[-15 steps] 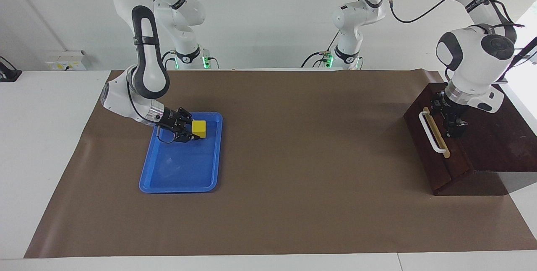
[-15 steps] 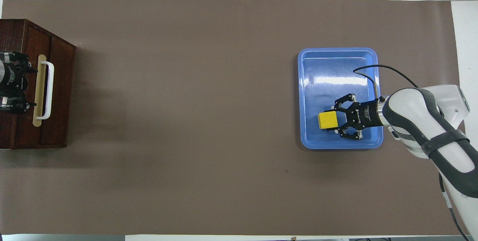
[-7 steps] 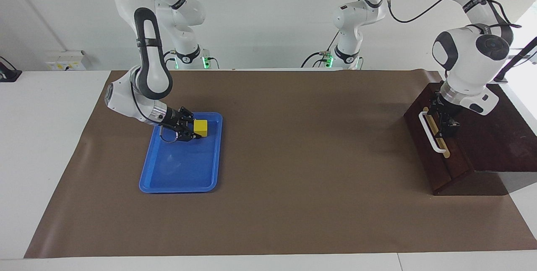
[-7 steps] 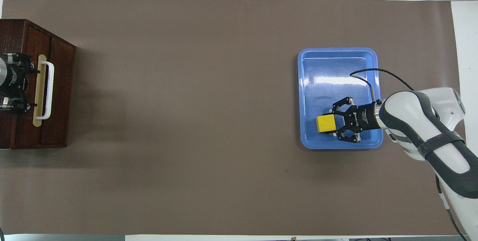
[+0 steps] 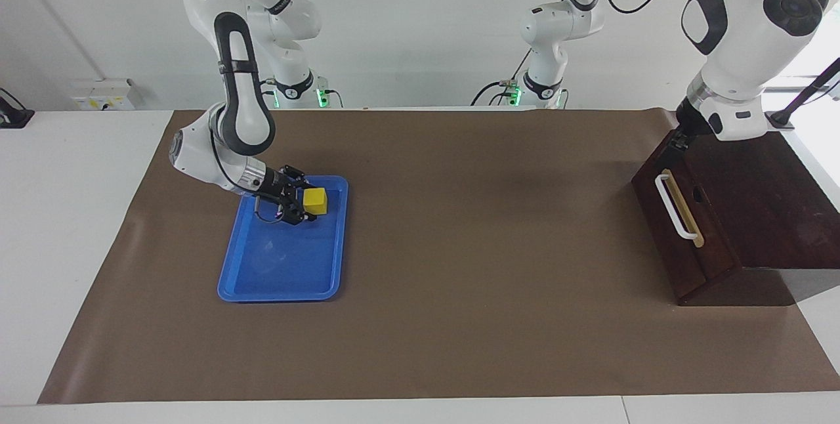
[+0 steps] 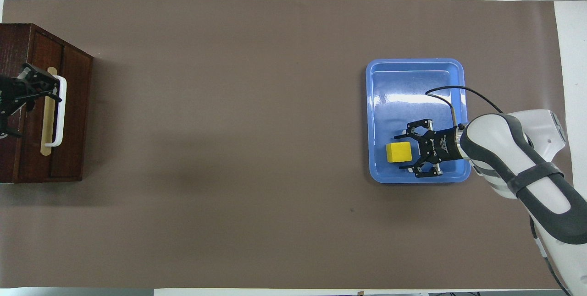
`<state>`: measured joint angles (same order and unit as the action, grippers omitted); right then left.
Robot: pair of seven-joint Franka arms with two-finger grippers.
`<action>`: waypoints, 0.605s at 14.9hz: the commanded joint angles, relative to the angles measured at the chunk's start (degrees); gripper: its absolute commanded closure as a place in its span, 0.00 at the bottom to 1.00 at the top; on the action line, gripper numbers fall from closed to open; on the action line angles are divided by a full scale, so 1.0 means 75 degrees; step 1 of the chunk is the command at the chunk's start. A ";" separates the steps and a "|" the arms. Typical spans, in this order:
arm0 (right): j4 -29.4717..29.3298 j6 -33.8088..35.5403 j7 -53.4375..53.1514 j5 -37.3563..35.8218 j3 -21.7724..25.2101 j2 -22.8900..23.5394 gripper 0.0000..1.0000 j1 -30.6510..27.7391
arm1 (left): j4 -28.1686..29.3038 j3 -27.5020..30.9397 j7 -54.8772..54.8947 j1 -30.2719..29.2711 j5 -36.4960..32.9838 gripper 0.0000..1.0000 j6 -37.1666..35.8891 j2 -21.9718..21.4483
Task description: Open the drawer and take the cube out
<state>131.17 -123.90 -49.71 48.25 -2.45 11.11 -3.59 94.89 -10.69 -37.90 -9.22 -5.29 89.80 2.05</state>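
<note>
Resting in the flat blue plastic tray [image 6: 415, 69], small bright yellow cube [image 6: 398, 152] seen released, right gripper [image 6: 407, 153] spread wide just beside it, dark brown wooden drawer [image 5: 682, 227] shut, left gripper [image 6: 39, 86] raised above it, fingers open.

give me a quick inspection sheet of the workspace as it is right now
surface: brown mat over a white table.
job's things: drawer shut; cube in the tray, at its end nearer the robots.
clutter: nothing seen.
grippers: right gripper open, low in the tray beside the cube; left gripper open over the box.
cables: one loops over the tray from the right arm.
surroundings: white wall, socket box.
</note>
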 commanded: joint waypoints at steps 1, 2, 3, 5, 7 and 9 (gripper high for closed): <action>-0.0074 -0.0004 -0.0063 0.0106 -0.0026 -0.0110 0.00 -0.0013 | 0.0075 -0.0004 0.2093 0.0092 0.0330 0.00 -0.0300 -0.0086; -0.0215 0.0206 -0.0273 0.0082 -0.0014 -0.0133 0.00 -0.0014 | 0.0052 -0.0016 0.2715 0.0232 0.0331 0.00 -0.0359 -0.0097; -0.0437 0.0452 -0.0518 0.0013 -0.0002 -0.0156 0.00 -0.0002 | 0.0040 0.0030 0.3115 0.0453 0.0342 0.00 -0.0406 -0.0097; -0.0940 0.1013 -0.1023 -0.0325 0.0010 -0.0273 0.00 -0.0002 | 0.0110 0.0089 0.3318 0.0735 0.0331 0.00 -0.0418 -0.0144; -0.1549 0.1564 -0.1130 -0.0946 -0.0002 -0.0460 0.00 -0.0014 | 0.0110 0.0090 0.3342 0.0831 0.0331 0.00 -0.0372 -0.0144; -0.2357 0.2197 -0.1130 -0.1520 0.0010 -0.0485 0.00 -0.0025 | 0.0157 0.0090 0.3657 0.0866 0.0343 0.00 -0.0464 -0.0156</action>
<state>119.10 -111.91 -56.88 41.24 -2.40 8.12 -3.50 95.04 -11.03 -13.64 -3.34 -3.20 87.41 1.77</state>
